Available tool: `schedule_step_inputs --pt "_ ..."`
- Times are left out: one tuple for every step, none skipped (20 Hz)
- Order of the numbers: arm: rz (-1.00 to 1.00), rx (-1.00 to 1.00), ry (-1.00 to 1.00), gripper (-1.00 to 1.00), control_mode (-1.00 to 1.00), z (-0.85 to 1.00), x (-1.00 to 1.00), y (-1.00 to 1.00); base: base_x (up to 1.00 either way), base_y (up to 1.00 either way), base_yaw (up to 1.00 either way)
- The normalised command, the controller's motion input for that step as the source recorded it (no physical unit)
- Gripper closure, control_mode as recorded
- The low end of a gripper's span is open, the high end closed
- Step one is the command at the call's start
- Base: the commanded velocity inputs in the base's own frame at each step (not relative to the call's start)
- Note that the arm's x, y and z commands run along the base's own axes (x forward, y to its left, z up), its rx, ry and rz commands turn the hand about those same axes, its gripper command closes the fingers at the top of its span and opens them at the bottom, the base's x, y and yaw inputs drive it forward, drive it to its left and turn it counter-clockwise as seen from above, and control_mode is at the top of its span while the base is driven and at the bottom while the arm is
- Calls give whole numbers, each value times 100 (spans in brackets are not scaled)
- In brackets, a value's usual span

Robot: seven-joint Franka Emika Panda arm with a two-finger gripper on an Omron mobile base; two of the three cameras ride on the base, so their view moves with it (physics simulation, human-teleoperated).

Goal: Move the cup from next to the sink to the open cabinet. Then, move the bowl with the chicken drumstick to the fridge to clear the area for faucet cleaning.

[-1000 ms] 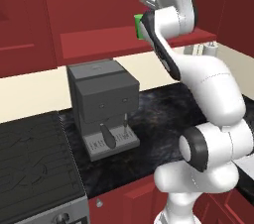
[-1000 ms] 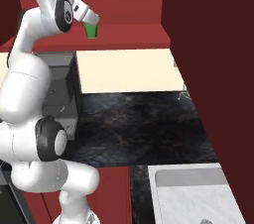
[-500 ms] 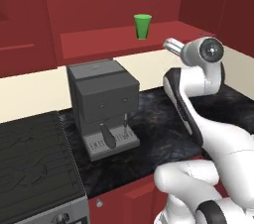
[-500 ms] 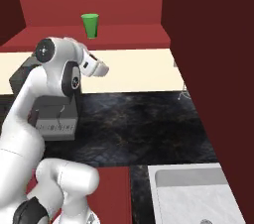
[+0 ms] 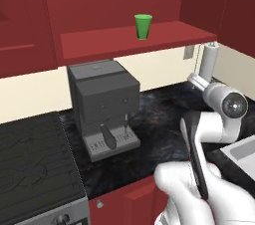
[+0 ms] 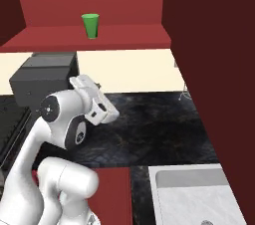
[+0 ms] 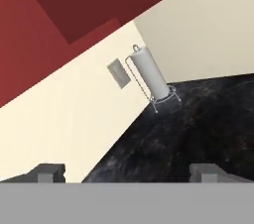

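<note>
The green cup [image 5: 143, 26] stands upright on the shelf of the open red cabinet [image 5: 124, 42], and from the right base it appears as the cup [image 6: 90, 25] on the cabinet shelf [image 6: 74, 37]. My gripper [image 7: 128, 174] is open, its two fingertips [image 7: 49, 172] wide apart with nothing between them. It hangs well below the shelf, over the black counter [image 7: 198, 129], and points toward the back wall. The bowl with the chicken drumstick and the fridge are out of view.
A grey coffee machine [image 5: 102, 107] stands on the counter below the shelf, with a stove [image 5: 35, 164] to its left. A paper towel holder [image 7: 149, 74] and a wall outlet [image 7: 117, 73] are at the back wall. The sink [image 6: 189, 194] lies at the front right.
The arm has come down from the shelf and swung right, leaving the cup standing on the shelf. The jaws stayed open.
</note>
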Motion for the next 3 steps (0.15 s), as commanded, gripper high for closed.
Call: schedule_step_inputs --pt "0 0 0 -100 -100 0 0 0 0 0 0" --pt "0 0 0 -100 -100 0 0 0 0 0 0" --pt "0 0 0 -100 -100 0 0 0 0 0 0"
